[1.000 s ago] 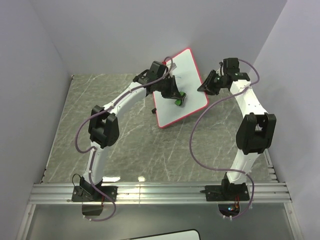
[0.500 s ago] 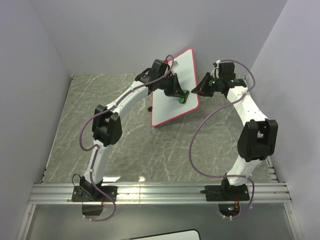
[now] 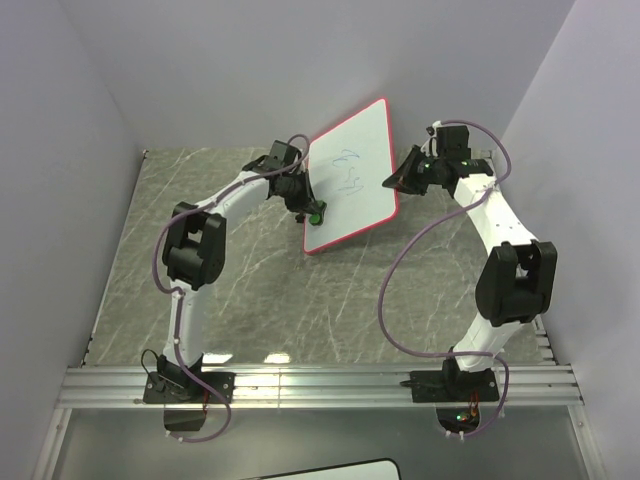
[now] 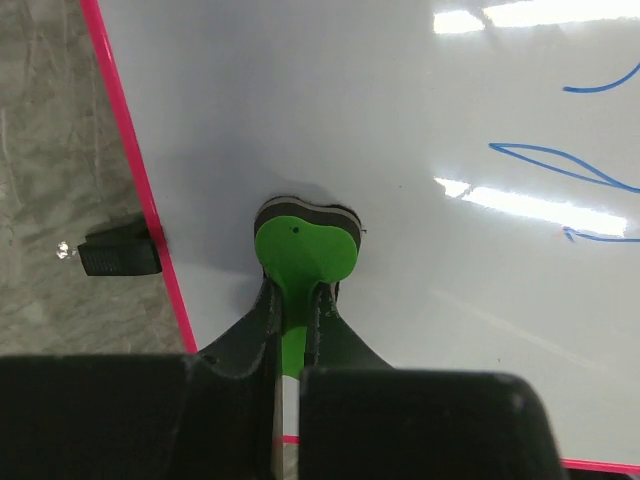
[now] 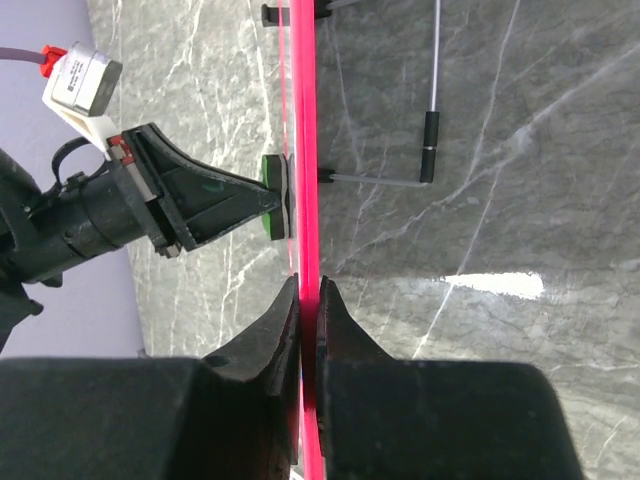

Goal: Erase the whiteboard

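The whiteboard, white with a red-pink rim, is tilted up off the table, and blue scribbles show on its upper part. My right gripper is shut on its right rim, seen edge-on in the right wrist view. My left gripper is shut on the green eraser, pressing it on the board's lower left part, beside the pink rim. Blue strokes lie to the eraser's right. The eraser also shows in the right wrist view.
A grey marble-pattern tabletop lies under the board. A black clip sticks out of the board's left edge. Thin support legs show behind the board. Walls close in at the left, back and right.
My left gripper has slid the eraser down and left across the board, uncovering the blue scribbles. The board shifted slightly left with my right gripper.
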Motion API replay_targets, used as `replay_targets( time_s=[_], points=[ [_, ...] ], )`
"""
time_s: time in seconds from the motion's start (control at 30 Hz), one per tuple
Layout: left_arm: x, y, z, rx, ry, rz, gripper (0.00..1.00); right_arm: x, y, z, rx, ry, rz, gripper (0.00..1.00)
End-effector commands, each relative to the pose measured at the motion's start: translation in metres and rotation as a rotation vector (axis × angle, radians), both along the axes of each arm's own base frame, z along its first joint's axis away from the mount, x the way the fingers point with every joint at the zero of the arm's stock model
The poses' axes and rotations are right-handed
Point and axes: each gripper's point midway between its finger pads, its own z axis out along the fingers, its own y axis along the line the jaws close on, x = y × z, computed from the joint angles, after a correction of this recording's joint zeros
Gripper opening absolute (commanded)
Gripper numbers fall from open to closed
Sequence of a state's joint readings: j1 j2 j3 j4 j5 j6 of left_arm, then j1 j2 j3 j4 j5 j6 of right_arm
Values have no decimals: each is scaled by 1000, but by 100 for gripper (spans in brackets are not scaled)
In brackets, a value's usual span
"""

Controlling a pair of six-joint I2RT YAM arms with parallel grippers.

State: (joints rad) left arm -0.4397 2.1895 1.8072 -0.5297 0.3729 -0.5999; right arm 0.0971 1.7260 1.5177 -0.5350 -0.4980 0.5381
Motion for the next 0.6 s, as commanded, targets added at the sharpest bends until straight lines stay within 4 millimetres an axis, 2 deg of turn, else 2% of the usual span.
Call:
replay_targets(
  time_s=[0.0,0.03,0.13,0.17,0.23,0.27,0.33,0.4,0.5,0.57],
  points=[
    [-44,-13,-51,87,106,-104,0,-28,6,-16,-68,85,24,0],
    [-43,-17,-46,77,98,-112,0,-28,6,-15,-68,84,24,0],
    [-36,-40,-13,3,50,-156,0,-28,5,-14,-66,81,18,0],
    [-33,-55,6,-35,8,-185,0,-29,7,-16,-66,84,18,0],
    [-39,-80,34,-106,-30,-244,0,-31,8,-16,-65,85,22,0],
    [-34,-93,58,-150,-84,-266,0,-31,10,-17,-66,84,25,0],
    [-42,-113,83,-228,-109,-318,0,-33,12,-19,-74,89,29,0],
    [-40,-126,112,-306,-173,-347,0,-34,12,-20,-80,93,31,0],
    [-43,-135,127,-376,-185,-369,0,-37,13,-23,-90,103,38,0],
    [-42,-135,118,-366,-170,-363,0,-38,14,-24,-95,107,41,0]
  ],
)
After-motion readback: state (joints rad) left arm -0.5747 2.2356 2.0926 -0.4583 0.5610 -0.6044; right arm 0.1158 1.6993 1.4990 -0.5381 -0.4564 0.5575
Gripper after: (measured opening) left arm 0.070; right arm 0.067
